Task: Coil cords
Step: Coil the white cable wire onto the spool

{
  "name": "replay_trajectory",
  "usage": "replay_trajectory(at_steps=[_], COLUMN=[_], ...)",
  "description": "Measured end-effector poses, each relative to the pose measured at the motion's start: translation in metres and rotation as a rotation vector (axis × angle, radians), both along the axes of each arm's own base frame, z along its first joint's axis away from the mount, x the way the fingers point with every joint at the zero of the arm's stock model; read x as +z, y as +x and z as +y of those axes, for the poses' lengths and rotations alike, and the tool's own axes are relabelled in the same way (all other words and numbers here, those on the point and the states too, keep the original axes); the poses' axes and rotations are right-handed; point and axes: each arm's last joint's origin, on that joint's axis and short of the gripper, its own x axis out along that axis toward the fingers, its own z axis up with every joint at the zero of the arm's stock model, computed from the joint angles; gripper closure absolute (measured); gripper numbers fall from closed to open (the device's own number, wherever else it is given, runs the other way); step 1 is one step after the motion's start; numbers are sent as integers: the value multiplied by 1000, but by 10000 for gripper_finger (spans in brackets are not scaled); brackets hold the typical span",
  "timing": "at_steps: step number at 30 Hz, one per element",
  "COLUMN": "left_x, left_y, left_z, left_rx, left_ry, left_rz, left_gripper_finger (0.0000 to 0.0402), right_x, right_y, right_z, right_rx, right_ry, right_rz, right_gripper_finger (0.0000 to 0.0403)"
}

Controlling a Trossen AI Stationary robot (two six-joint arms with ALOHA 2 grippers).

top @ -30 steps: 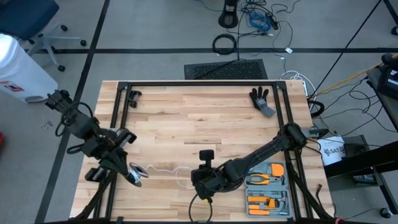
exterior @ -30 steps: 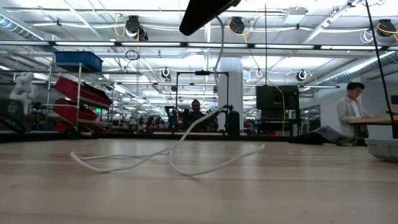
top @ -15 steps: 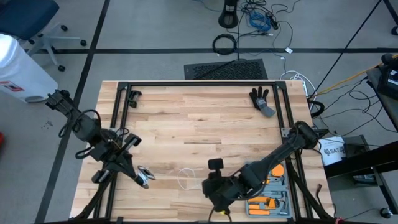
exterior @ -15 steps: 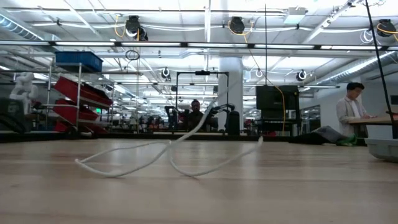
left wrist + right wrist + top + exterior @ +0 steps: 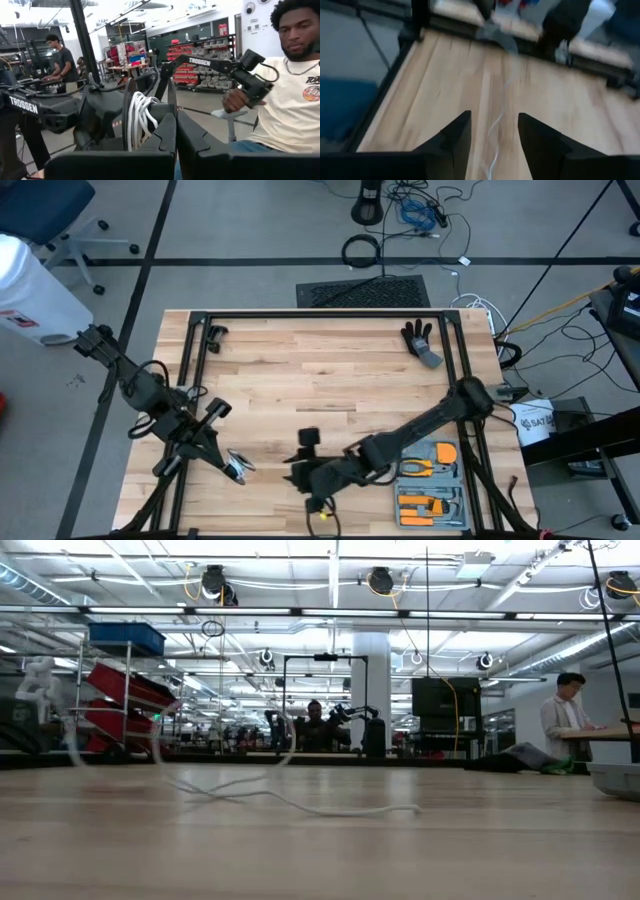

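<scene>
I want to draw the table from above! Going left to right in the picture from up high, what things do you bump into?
Left gripper holding the reel → right gripper → orange tool tray; the black glove sits farther back.

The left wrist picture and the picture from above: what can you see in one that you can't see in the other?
Only the left wrist picture shows white cord wound in layers on the black reel, plus people in the room behind.

Only the picture from above shows the right pincer, fingers apart, well above the table, the orange tool tray and a black glove.

Both show the left pincer, shut on the reel.
</scene>
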Motion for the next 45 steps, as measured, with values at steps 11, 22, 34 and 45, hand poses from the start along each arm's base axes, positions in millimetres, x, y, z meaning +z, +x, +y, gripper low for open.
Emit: replay_trajectory(at_steps=[11, 22, 34, 45], left_x=[0, -1, -1, -1], left_y=[1, 2, 2, 2], left_z=[-1, -1, -1, -1], left_rx=[0, 1, 1, 1], left_ry=[1, 1, 3, 3], left_rz=[0, -1, 1, 1], left_gripper_finger=[400, 400, 400, 400], right_x=[-5, -14, -17, -17], right_y=[35, 45, 51, 52], right_z=[0, -4, -4, -6], right_rx=[19, 6, 50, 44], right_ry=[-7, 83, 164, 170], right_rz=[-293, -323, -366, -367], right_gripper_finger=[252, 252, 271, 392])
